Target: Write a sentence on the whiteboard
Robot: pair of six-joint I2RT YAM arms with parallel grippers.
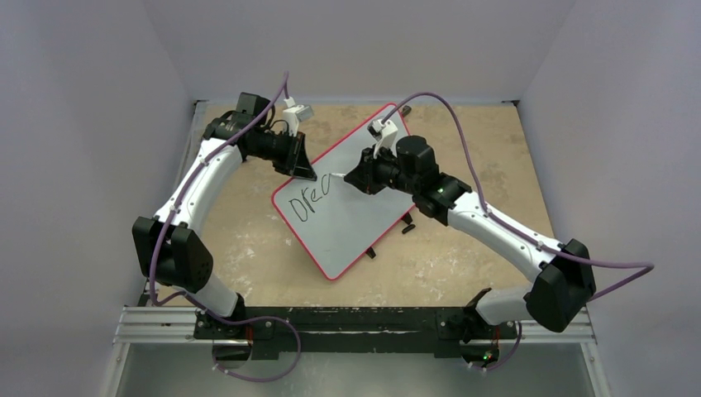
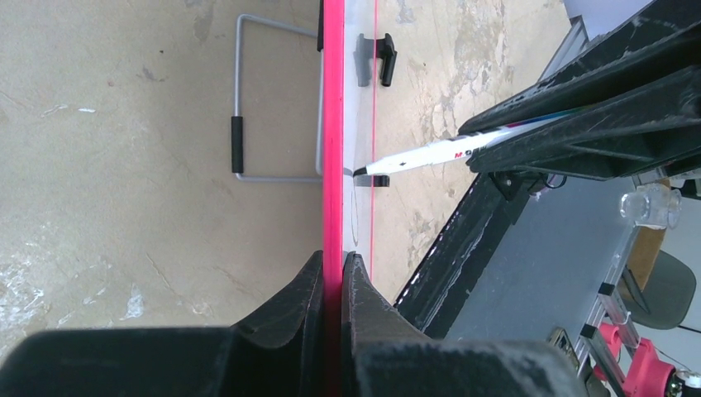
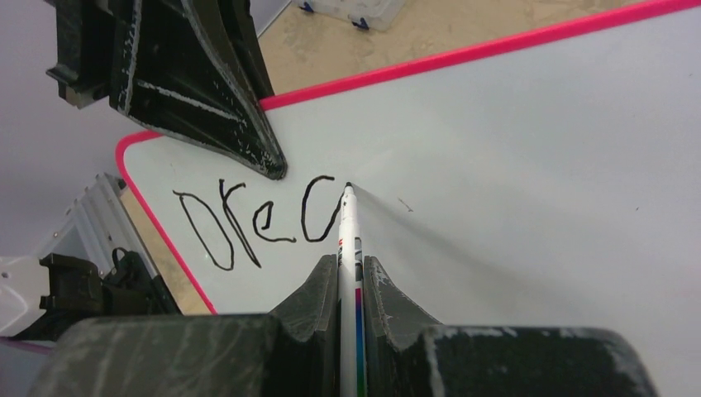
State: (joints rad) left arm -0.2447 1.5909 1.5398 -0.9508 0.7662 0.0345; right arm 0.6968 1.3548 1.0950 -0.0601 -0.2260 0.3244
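The whiteboard (image 1: 355, 215) lies tilted on the table, white with a red rim (image 3: 463, 58). My left gripper (image 2: 333, 265) is shut on that rim at the board's upper left edge (image 1: 307, 174), the red edge (image 2: 333, 124) running straight between its jaws. My right gripper (image 3: 350, 269) is shut on a white marker (image 3: 347, 227). Its black tip touches the board at the top of the last stroke. The sentence (image 3: 256, 223) reads "Drea" in black, with the fourth letter only partly drawn; it shows small in the top view (image 1: 314, 200).
A grey wire stand (image 2: 248, 99) with a black sleeve lies on the tan table left of the board's edge. Small black clips (image 2: 376, 58) (image 1: 407, 222) sit along the board's sides. A white box (image 1: 296, 112) rests at the back of the table.
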